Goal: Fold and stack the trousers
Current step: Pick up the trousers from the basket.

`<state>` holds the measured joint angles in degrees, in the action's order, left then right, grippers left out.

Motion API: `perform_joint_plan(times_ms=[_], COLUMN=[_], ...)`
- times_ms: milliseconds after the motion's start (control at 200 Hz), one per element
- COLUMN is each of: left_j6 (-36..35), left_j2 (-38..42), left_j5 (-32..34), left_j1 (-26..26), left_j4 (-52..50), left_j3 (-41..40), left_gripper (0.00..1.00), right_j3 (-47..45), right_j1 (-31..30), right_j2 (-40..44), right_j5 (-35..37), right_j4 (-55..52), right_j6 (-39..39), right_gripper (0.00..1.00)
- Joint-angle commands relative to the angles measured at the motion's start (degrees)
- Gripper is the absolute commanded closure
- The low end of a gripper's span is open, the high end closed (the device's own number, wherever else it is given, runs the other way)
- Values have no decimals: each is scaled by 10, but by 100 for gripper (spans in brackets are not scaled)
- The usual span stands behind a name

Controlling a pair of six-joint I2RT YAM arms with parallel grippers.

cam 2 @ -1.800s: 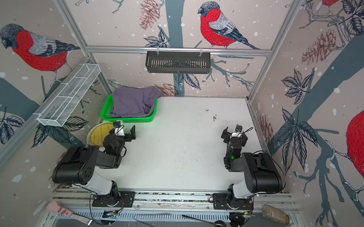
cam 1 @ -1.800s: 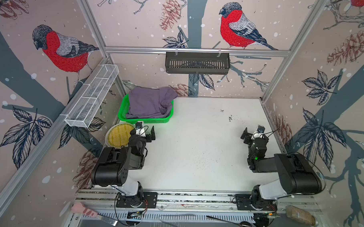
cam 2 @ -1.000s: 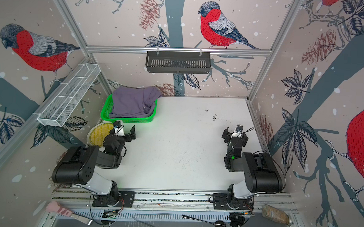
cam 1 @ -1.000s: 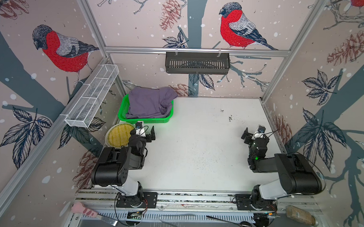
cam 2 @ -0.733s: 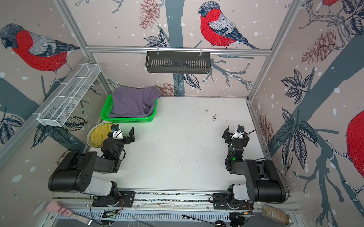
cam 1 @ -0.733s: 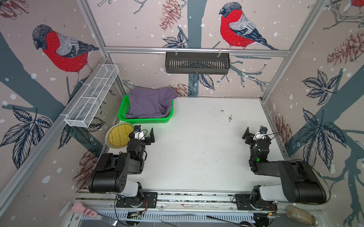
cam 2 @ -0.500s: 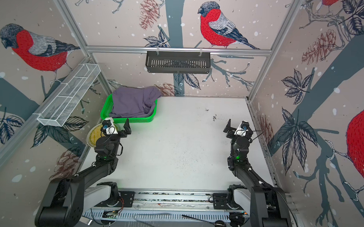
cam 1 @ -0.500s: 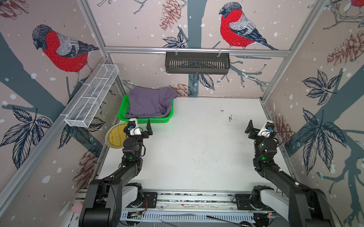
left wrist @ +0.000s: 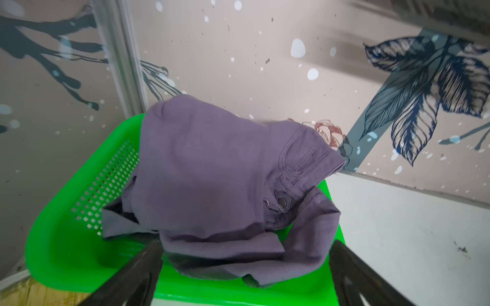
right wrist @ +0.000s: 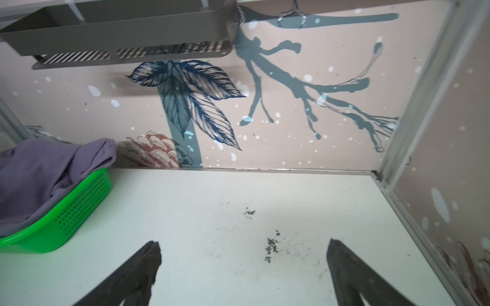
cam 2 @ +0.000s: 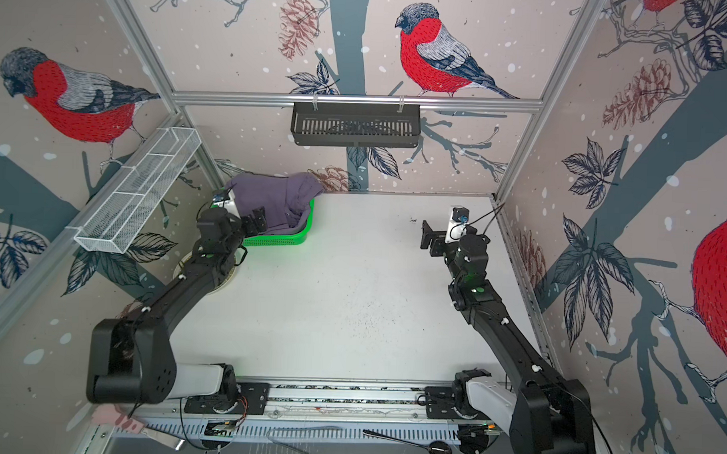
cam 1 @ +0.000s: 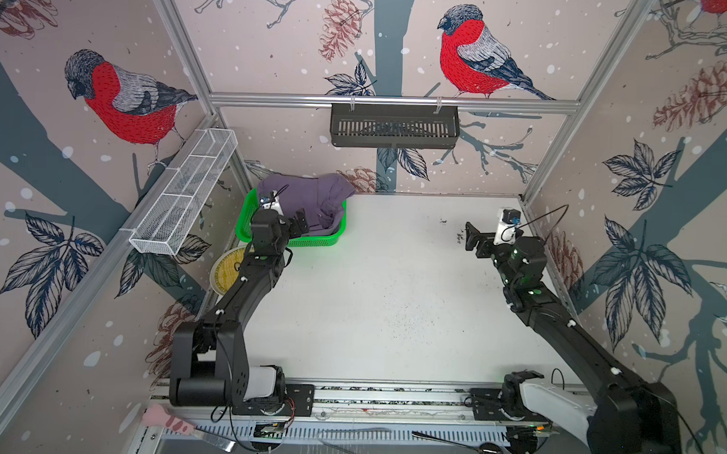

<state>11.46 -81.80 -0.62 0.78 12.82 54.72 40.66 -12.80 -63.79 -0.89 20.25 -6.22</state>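
Observation:
The dusty purple trousers (cam 1: 313, 195) (cam 2: 273, 196) lie crumpled in a green basket (cam 1: 320, 242) (cam 2: 288, 241) at the table's back left corner, spilling over its far rim. In the left wrist view the trousers (left wrist: 212, 172) fill the basket (left wrist: 66, 238), with a waistband button showing. My left gripper (cam 1: 289, 220) (cam 2: 250, 220) (left wrist: 245, 246) hangs open over the basket's near edge, its fingers pointing toward the cloth without touching it. My right gripper (cam 1: 476, 241) (cam 2: 431, 241) (right wrist: 243, 242) is open and empty above the table's back right.
A yellow plate (cam 1: 227, 269) lies under the left arm. A white wire rack (cam 1: 184, 192) hangs on the left wall and a black shelf (cam 1: 394, 125) on the back wall. Dark crumbs (right wrist: 270, 249) dot the table under the right gripper. A pink-handled spatula (cam 1: 172, 423) and a spoon (cam 1: 487, 452) lie by the front rail.
Both arms have unfolded from their tucked pose and reached toward the back. The left gripper has come up to the basket, the right toward the back right. Both stayed open.

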Motion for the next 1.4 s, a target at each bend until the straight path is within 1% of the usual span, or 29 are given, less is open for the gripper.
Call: perform_joint_plan(times_ms=[0, 65, 205, 265, 410, 510, 650, 785, 890, 1031, 1146, 1216, 1316, 1366, 1396], left_j6=[-34, -55, -77, -84, -84, -80, -67, -70, -57, -57, -52, -49, -46, -48, -49], left_j2=[-62, -100, -181, -221, -332, -385, -451, -509, -549, -597, -620, -630, -645, -656, -661], left_j5=[-34, -77, -137, -142, -163, -152, -168, -143, -118, -35, 19, 22, 16, 19, 21], left_j1=[12, 15, 15, 15, 10, 3, -3, -16, -18, -31, -36, -36, -39, -41, -42], left_j4=[-149, -191, -213, -228, -301, -305, -320, -349, -377, -433, -460, -461, -462, -467, -472], left_j3=[100, 156, 229, 267, 393, 438, 502, 568, 617, 675, 700, 699, 701, 706, 711], left_gripper=[2, 2, 2, 2, 2, 2, 2, 2, 2, 2, 2, 3, 8, 13, 18], right_j3=[40, 57, 70, 75, 85, 84, 72, 57, 57, 55, 57, 58, 58, 58, 58], right_j1=[-21, -35, -47, -47, -48, -48, -48, -46, -46, -47, -46, -46, -46, -47, -46], right_j2=[-25, -39, -60, -67, -75, -75, -68, -65, -70, -76, -78, -92, -96, -98, -99], right_j5=[-35, -43, -47, -47, -60, -62, -60, -56, -57, -59, -62, -64, -64, -62, -62], right_j4=[-80, -98, -105, -105, -114, -118, -124, -119, -122, -120, -119, -119, -117, -118, -118], right_j6=[10, 14, 8, -5, -14, -14, -14, -18, -18, -21, -22, -22, -22, -23, -23], right_gripper=[0, 0, 0, 0, 0, 0, 0, 0, 0, 0, 0, 0, 0, 0, 0])
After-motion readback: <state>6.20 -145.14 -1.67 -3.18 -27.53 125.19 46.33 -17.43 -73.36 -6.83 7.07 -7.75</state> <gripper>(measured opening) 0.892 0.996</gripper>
